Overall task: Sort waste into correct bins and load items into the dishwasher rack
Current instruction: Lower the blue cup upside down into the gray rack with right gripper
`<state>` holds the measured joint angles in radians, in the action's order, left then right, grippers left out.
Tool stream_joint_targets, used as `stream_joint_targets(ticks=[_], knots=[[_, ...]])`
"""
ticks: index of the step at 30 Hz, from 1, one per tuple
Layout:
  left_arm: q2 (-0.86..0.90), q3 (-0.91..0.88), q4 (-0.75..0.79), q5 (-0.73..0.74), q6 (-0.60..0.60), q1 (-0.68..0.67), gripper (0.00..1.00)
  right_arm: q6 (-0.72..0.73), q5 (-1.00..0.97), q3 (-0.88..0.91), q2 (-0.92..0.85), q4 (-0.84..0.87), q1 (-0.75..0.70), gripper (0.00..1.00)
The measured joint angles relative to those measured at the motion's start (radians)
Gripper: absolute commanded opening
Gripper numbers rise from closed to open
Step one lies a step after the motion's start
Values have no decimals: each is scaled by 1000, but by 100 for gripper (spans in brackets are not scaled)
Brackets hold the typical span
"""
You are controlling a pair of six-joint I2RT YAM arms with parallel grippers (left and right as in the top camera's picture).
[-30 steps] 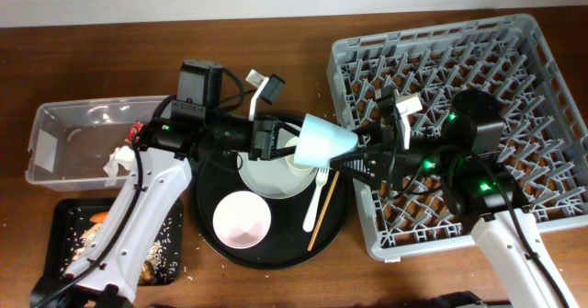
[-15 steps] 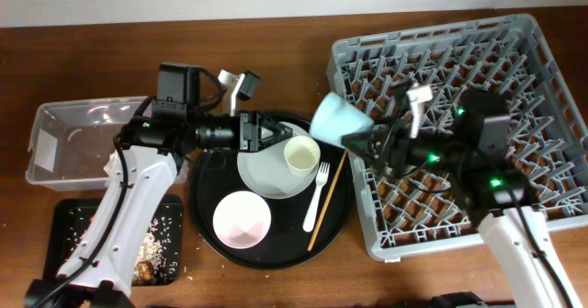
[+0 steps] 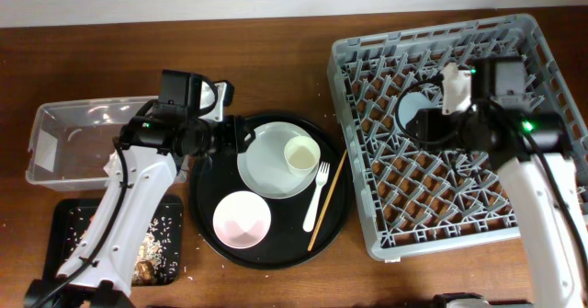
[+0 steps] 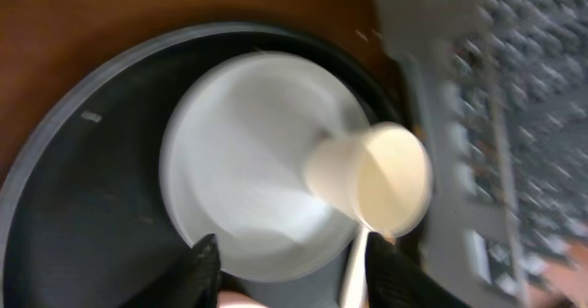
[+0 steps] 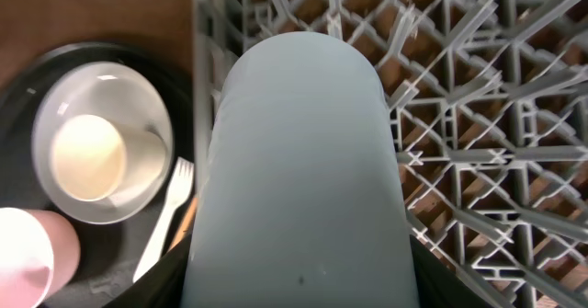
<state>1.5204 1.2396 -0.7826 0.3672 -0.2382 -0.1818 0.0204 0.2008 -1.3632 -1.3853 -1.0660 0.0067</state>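
Note:
My right gripper [image 3: 424,122] is shut on the light blue cup [image 3: 411,108], which hangs over the left part of the grey dishwasher rack [image 3: 441,244]. In the right wrist view the cup [image 5: 299,161] fills the middle, between the fingers of the gripper [image 5: 299,285]. My left gripper [image 3: 241,135] stands open and empty over the left rim of the round black tray [image 3: 207,198]. In its own view the gripper [image 4: 294,271] faces the grey-green plate [image 4: 248,179] with the cream cup [image 4: 377,179] on it. The pink bowl [image 3: 242,220], white fork [image 3: 317,196] and chopsticks [image 3: 328,202] lie on that tray.
A clear tub [image 3: 78,142] stands at the far left. In front of it lies a shallow black tray [image 3: 73,221] holding rice-like scraps [image 3: 156,234]. The left arm reaches over both of them. Bare wooden table shows behind the round tray.
The left gripper has opened and drawn back to the left, away from the cups. The right arm has carried the light blue cup from above the round tray to over the rack.

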Motion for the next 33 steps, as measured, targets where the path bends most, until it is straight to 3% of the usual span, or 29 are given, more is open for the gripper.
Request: stream_joint_targets(ticks=[4,7,9,16,19,24,32,33], knots=[[0,0,20,-114,-1,0,49,-3,-43,0,-111,-1,87,28],[0,0,14,-134,-3,0,31,-2,-60,0,-157,-12,133,28],[0,0,5,-140,-4,0,29,-2,-63,0,-170,-18,145,28],[0,0,-10,-142,-5,0,6,3,-72,-122,-174,-203,145,25],[0,0,-20,-144,-5,0,4,10,-73,-126,-174,-292,145,18],[0,0,-22,-144,-5,0,1,10,-73,-63,-174,-266,145,12],[0,0,-41,-144,-5,0,1,10,-73,18,-174,-186,145,13],[0,0,-42,-144,-5,0,0,9,-73,54,-174,-161,145,17]])
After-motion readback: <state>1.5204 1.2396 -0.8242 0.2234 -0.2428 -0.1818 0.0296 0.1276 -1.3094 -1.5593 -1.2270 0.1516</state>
